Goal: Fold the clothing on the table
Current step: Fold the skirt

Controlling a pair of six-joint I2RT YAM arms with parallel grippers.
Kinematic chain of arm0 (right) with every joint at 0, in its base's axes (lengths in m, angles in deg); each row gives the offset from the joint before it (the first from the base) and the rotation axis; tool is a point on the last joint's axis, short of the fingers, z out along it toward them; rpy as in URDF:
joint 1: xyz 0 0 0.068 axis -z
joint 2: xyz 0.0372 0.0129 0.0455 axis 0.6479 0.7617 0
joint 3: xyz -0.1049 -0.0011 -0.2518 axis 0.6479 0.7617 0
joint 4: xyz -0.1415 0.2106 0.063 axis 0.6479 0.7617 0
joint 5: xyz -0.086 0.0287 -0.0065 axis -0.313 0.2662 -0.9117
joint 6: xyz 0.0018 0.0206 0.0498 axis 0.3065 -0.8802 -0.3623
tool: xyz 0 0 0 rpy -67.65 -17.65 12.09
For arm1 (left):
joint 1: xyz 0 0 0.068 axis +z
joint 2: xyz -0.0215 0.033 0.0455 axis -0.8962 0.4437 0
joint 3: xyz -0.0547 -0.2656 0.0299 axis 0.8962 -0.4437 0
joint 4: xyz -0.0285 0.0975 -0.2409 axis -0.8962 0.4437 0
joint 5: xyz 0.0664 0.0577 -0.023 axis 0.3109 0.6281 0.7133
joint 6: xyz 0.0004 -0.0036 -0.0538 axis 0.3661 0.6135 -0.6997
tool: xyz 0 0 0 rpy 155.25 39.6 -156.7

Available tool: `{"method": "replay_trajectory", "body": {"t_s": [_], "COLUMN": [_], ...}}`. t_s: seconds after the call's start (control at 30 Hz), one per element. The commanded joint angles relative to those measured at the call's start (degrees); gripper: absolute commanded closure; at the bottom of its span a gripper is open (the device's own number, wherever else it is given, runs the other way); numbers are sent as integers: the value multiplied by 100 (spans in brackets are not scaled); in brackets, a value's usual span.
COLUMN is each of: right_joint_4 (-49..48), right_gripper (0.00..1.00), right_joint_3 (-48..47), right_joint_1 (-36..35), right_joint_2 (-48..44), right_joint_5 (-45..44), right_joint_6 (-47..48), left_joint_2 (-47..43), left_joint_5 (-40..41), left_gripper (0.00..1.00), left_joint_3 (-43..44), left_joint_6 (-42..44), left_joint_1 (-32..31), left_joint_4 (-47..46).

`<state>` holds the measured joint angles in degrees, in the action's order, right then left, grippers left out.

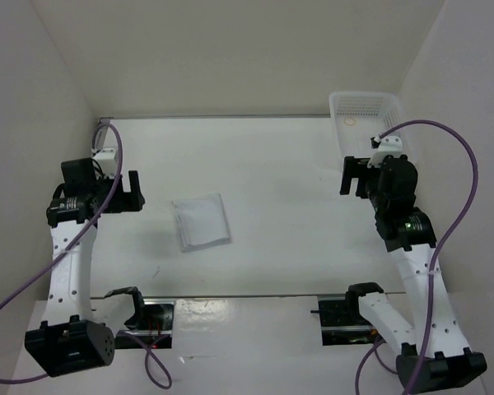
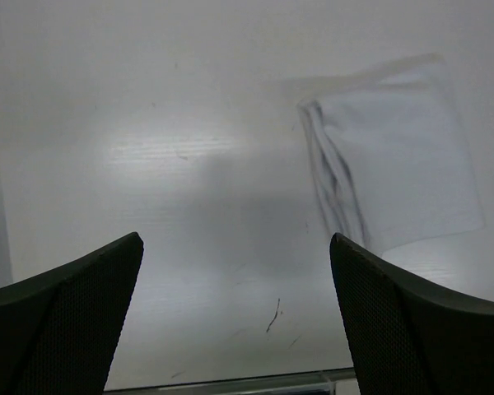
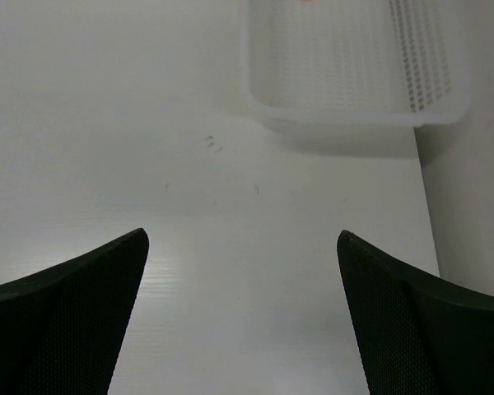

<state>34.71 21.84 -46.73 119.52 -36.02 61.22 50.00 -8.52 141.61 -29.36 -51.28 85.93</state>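
The clothing [image 1: 202,220] is a small white fabric piece lying flat as a folded rectangle on the table [image 1: 280,189], left of centre. In the left wrist view the clothing [image 2: 395,156] shows grey creases along its left edge. My left gripper [image 1: 134,192] hovers to the left of it, open and holding nothing [image 2: 236,239]. My right gripper [image 1: 347,175] hangs over the right side of the table, far from the fabric, open with only bare tabletop between its fingers [image 3: 243,234].
A white plastic mesh basket [image 1: 339,123] stands at the back right corner, just beyond my right gripper, and its near rim [image 3: 346,111] shows in the right wrist view. White walls enclose the table on three sides. A metal rail [image 1: 230,117] runs along the far edge.
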Motion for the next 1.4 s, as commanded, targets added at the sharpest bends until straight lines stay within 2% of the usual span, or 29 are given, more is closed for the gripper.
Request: {"method": "replay_trajectory", "body": {"t_s": [0.0, 0.17, 0.27, 0.63, 1.37], "right_joint_4": [274, 275, 222, 160, 160], "right_gripper": [1, 1, 1, 1, 1], "right_joint_3": [44, 104, 157, 210, 263], "right_joint_1": [511, 854, 855, 1136, 1136], "right_joint_2": [189, -83, -312, -909, -857], "right_joint_5": [-111, 135, 249, 302, 461], "right_joint_6": [-152, -99, -46, -46, 59], "left_joint_2": [-290, -351, -290, -290, -343], "left_joint_5": [119, -374, -514, -629, -682], "left_gripper": [0, 0, 0, 0, 0], "left_joint_3": [-210, -263, -263, -263, -263], "left_joint_6": [-36, 174, 228, 333, 333], "left_joint_1": [334, 975, 1099, 1100, 1100], "left_joint_4": [-426, -356, -295, -294, -294]}}
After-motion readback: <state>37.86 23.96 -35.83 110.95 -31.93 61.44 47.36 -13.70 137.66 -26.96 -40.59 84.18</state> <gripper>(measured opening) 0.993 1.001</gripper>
